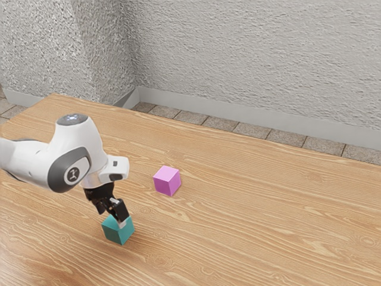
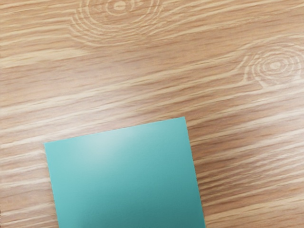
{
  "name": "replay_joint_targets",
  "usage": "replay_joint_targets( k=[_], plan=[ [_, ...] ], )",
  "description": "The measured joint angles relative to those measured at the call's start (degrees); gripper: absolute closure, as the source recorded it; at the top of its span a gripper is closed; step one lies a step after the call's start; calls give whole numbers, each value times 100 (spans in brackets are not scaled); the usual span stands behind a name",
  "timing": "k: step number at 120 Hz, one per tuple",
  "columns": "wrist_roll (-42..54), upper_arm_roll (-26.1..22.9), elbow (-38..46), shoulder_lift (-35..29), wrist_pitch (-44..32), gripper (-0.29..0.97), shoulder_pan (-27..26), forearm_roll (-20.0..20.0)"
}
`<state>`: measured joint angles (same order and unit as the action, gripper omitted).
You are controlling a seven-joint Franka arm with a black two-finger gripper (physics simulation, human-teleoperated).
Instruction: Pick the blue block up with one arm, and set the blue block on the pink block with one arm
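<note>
Nearest to you, the blue block (image 1: 118,231) sat flat on the bench (image 1: 268,226), more teal than blue in this light, and your tool (image 1: 121,217) was right down on its top, the arm coming in from the exterior view's left. From the wrist, that block's top face (image 2: 126,178) lay directly under the hand, with wood grain all around it. Whether the tool was apart or clamped on the block, you couldn't tell from here. So I'd have called this the grasp step: tool at the block, block not yet off the bench. The next move called for a firm hold on two opposite faces, a straight lift, then a carry toward the exterior view's right and farther back. There the pink block (image 1: 166,180) waited, well apart from the blue one, upright, its top bare. Both blocks sat directly on the wood, neither inside anything. Beyond them ran the tiled floor (image 1: 286,137) and the rough grey wall (image 1: 268,53).
</note>
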<state>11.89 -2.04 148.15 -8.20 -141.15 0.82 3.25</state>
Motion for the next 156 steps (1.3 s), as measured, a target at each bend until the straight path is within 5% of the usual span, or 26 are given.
replay_joint_targets(
  k=[156],
  plan=[
    [241,134,-306,835,-417,0,-39,157]
  ],
)
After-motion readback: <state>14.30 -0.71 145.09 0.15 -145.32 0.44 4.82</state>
